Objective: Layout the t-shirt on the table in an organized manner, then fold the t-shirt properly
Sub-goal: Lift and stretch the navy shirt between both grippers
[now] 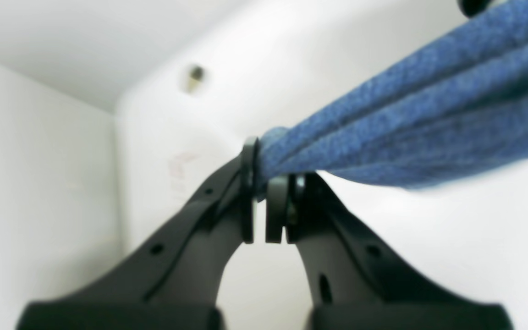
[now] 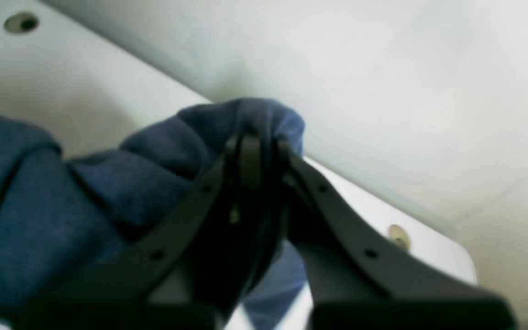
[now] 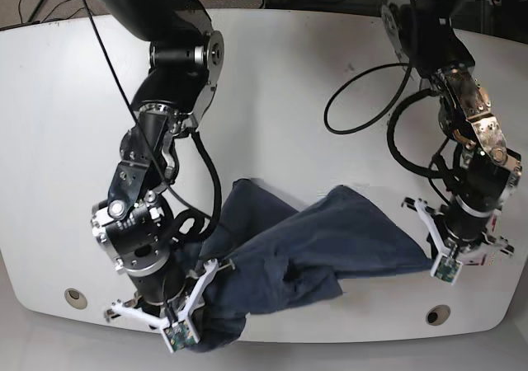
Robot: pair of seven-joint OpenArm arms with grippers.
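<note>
The table (image 3: 272,82), a large white glossy top with rounded corners, carries everything here. Two round grommet holes sit near its front edge, one toward each front corner (image 3: 75,297) (image 3: 438,314). A faint red-outlined mark (image 1: 179,172) shows on the surface in the left wrist view, too blurred to read.

The t-shirt (image 3: 330,243), dark blue, is bunched and rumpled near the front edge of the table, between the two grommet holes. It stretches in a wrinkled band from one arm to the other, with a loose flap lying on the table toward the middle and a thick wad drooping at the front edge near the right arm.

A black cable (image 3: 363,99) loops over the tabletop toward the far edge, beside the left arm.

The left gripper (image 1: 259,183) is closed tight on a gathered end of the shirt; the fabric is pinched between the fingers (image 1: 248,192) and runs taut away from them, lifted clear of the table at that end.

The right gripper (image 2: 259,151) is likewise clamped closed on a fold of the shirt, with cloth bulging over and around its fingertips (image 2: 245,158) and hanging in heavy folds beside it, just at the table's front edge.
</note>
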